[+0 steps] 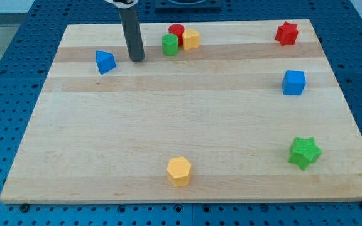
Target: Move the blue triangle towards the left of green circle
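Note:
The blue triangle lies near the board's upper left. The green circle stands at the view's top centre, touching a red circle behind it and next to a yellow block on its right. My tip rests on the board between the blue triangle and the green circle, to the right of the triangle and to the left of the circle, touching neither.
A red star is at the upper right. A blue cube sits at the right. A green star is at the lower right. A yellow hexagon is at the bottom centre. The wooden board lies on a blue perforated table.

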Tool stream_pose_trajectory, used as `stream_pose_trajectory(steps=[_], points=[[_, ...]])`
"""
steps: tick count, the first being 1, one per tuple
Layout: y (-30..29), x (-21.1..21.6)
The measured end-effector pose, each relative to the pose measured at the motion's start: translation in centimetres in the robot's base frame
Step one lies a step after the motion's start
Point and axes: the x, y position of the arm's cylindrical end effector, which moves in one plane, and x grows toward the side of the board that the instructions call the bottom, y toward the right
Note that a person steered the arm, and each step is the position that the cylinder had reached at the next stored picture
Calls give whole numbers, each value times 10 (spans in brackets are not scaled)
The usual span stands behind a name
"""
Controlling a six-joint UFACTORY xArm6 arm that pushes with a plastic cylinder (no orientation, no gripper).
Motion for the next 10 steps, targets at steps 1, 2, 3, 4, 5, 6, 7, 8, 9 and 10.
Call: stream_pose_trajectory(steps=[1, 2, 3, 4, 5, 6, 7, 8, 9, 10], points=[[6, 83], [0, 112], [-70, 116], [-83, 116], [-108, 87], [-108, 82], [-105, 52], [-95, 45], [-78, 28], [-65, 26]])
